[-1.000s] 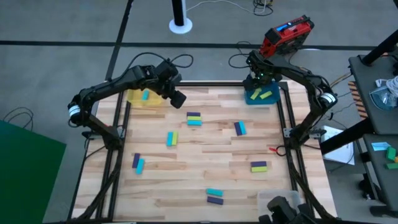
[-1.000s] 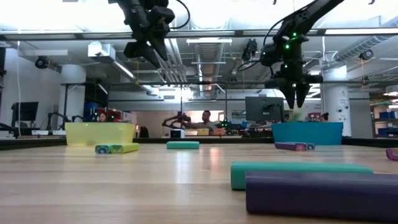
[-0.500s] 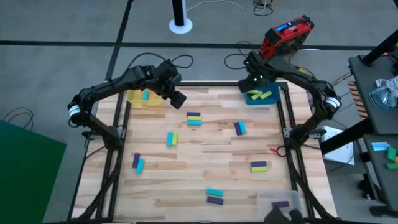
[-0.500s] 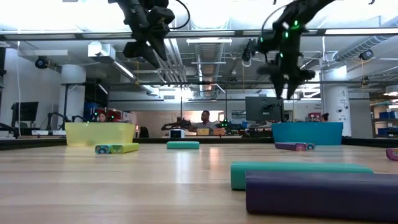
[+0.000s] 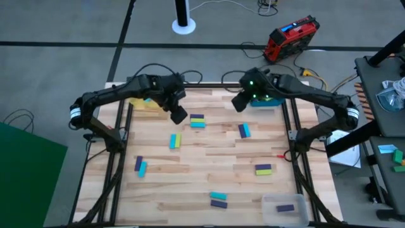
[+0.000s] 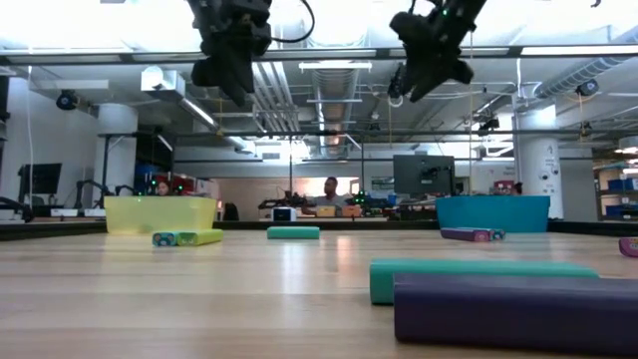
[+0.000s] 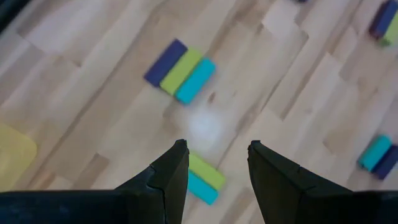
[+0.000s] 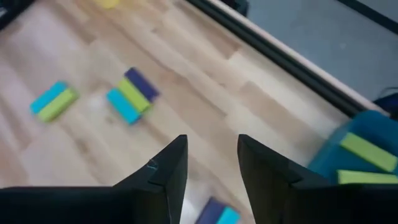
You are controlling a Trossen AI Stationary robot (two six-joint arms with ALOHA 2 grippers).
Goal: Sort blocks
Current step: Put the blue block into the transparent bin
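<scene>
Blocks: small flat bars in cyan, yellow-green and purple, scattered in little clusters over the wooden table (image 5: 209, 190).
Trio (image 5: 197, 121): purple, green and cyan bars side by side, mid-table toward the far edge.
Blue bin (image 5: 269, 99): far right corner, green bars inside.
Left gripper (image 5: 179, 116): raised just beside the trio, fingers spread, empty.
Right gripper (image 5: 239, 104): raised near the blue bin, fingers spread, empty.
</scene>
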